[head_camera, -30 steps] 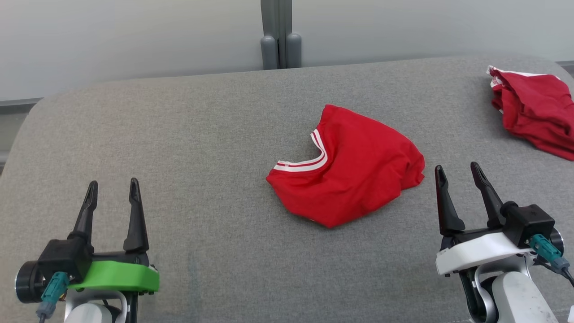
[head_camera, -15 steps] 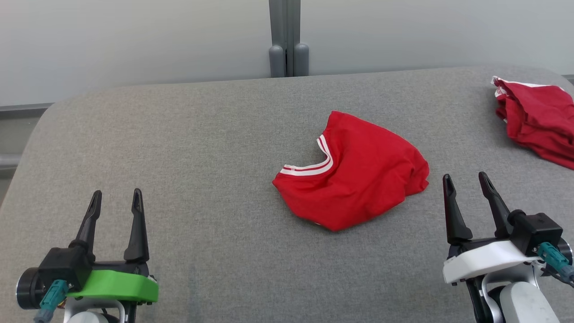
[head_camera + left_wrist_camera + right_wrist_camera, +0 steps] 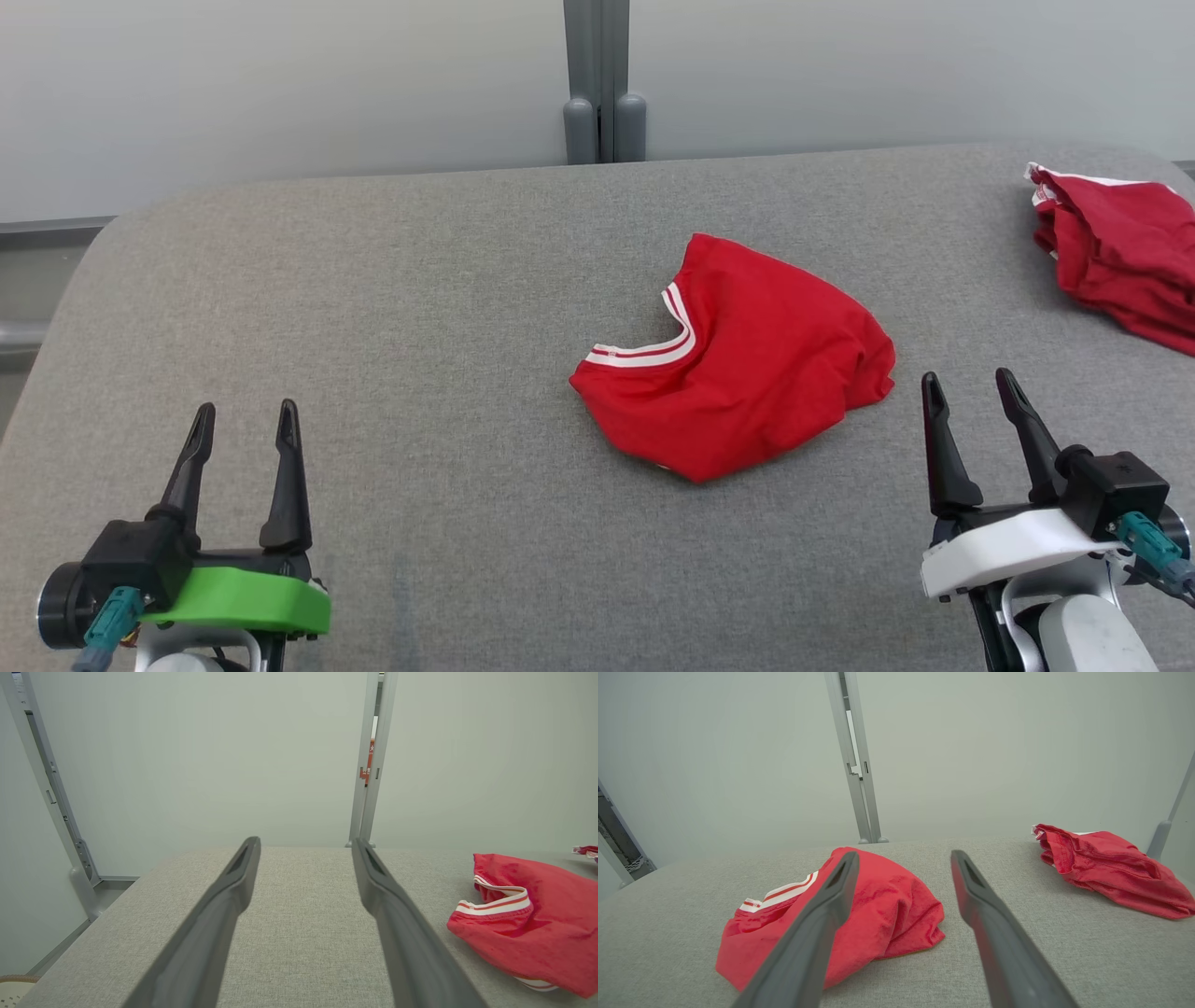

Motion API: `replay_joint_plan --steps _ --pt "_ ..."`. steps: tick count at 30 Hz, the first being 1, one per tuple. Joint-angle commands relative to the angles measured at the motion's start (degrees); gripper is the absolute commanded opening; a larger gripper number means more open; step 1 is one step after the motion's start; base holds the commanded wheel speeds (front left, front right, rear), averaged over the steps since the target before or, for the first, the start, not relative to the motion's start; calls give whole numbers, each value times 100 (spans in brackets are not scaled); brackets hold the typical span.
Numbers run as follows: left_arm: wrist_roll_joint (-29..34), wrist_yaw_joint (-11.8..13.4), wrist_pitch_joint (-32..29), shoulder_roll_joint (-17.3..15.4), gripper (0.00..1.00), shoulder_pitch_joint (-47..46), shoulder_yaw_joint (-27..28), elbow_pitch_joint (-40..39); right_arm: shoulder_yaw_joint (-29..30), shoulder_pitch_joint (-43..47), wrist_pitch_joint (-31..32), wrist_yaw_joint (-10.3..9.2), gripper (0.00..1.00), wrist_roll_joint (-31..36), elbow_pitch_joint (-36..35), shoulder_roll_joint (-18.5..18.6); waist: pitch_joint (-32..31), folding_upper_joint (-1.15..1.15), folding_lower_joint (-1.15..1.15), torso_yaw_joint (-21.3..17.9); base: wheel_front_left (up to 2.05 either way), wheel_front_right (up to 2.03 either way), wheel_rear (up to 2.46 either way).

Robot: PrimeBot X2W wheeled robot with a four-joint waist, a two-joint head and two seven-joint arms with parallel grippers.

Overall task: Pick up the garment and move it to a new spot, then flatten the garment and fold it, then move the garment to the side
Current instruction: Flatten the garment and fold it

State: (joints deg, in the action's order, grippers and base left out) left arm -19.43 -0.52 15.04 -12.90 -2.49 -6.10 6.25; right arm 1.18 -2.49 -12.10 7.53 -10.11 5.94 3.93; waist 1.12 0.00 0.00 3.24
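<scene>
A red garment with a white-striped neckline lies bunched in a loose heap at the middle of the grey padded table. My left gripper hovers open at the near left, far from the cloth, with nothing between its fingers. My right gripper stands open just right of the heap's near right edge, not touching it. In the left wrist view the left gripper points over bare table, with the garment off to the right. The right wrist view has the garment partly behind the right gripper's left finger.
A second crumpled red garment with white trim lies at the table's far right edge, and the right wrist view has this second garment at its right. A grey post stands against the pale wall behind the table. The table's left half is bare.
The whole head picture has shifted slightly down and right, so the camera has moved. Both grippers stay open and both garments lie as before.
</scene>
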Motion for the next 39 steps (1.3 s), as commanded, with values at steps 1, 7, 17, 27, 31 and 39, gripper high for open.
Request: replay_joint_plan --steps 1,7,17,27,31,39 --pt "83 -18 17 16 100 74 25 25 0 61 34 -9 100 30 0 -10 -5 0 0 -1 0 0 0" --pt "94 -33 17 41 100 100 61 49 -13 83 28 -9 100 40 1 -20 -24 0 0 -7 0 0 0" --pt "151 -63 17 74 100 105 97 80 -26 79 61 -9 100 46 -15 -28 -21 0 0 -10 0 0 0" --pt "183 -85 17 82 100 70 135 134 -15 92 67 -9 100 68 -27 -38 -29 0 0 -7 0 0 0" --pt "192 -96 17 86 100 65 145 140 -16 75 60 -9 100 65 -19 -43 -19 0 0 -10 0 0 0" --pt "220 -97 18 104 100 70 145 159 -27 36 46 -9 100 45 21 -32 -9 0 0 -27 0 0 0"
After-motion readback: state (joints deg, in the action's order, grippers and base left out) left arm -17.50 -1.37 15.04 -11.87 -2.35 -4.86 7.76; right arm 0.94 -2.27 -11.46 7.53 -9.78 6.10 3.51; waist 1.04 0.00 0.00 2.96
